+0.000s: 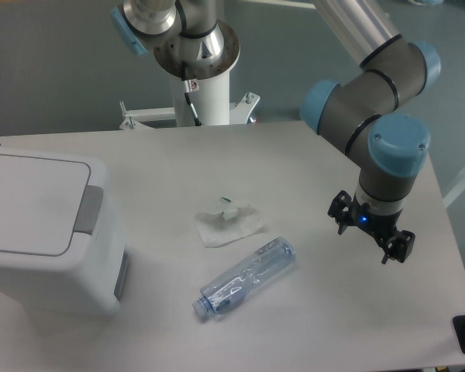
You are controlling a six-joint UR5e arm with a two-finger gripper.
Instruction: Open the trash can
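The trash can (pixel 50 271) is a large white boxy bin at the table's left edge. Its flat white lid (pixel 27 201) lies shut, and the grey push-bar (pixel 87 209) sits on the lid's right side. My gripper (pixel 370 232) hangs at the right of the table, far from the bin and pointing down. Its two black fingers (pixel 341 211) stand apart with nothing between them.
A clear plastic bottle (pixel 246 277) lies on its side in the middle front of the table, between gripper and bin. A crumpled white wrapper (pixel 227 223) lies just behind it. The arm's white base pillar (pixel 205 85) stands at the table's back edge.
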